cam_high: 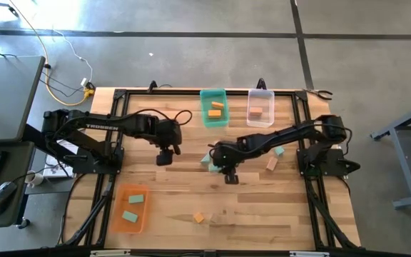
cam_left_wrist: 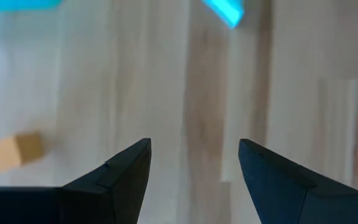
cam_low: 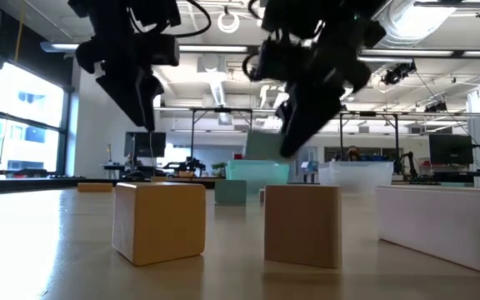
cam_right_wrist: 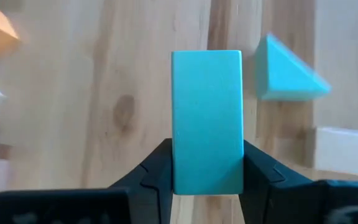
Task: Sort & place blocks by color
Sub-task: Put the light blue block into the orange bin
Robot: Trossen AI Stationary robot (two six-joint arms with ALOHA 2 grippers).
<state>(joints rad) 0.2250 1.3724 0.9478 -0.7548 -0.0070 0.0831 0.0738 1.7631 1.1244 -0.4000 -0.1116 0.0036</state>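
My right gripper point(cam_high: 230, 175) is over the table's middle, shut on a teal bar block point(cam_right_wrist: 207, 118). Beside it on the table lies a teal wedge point(cam_right_wrist: 288, 78). A teal block point(cam_high: 279, 151) and a tan block point(cam_high: 271, 164) lie further right. An orange cube point(cam_high: 199, 218) and a tan cube point(cam_high: 210, 220) stand near the near edge. My left gripper point(cam_high: 164, 157) hangs open over bare wood left of centre, with a small orange-tan block point(cam_left_wrist: 14, 151) off to one side. My right gripper pinches the teal bar between its two fingers, one on each long side point(cam_right_wrist: 178, 165) near the bar's end closest to the wrist. The fingers point down from above and lie along the bar. In the low view the gripper point(cam_low: 302, 125) is above the tabletop, so the bar is lifted clear.
A teal bin point(cam_high: 214, 107) with orange blocks in it and a clear bin point(cam_high: 260, 107) with a tan block stand at the far edge. An orange bin point(cam_high: 130, 208) holding teal blocks sits near the near left corner. Bare wood lies between the arms and along the near edge.
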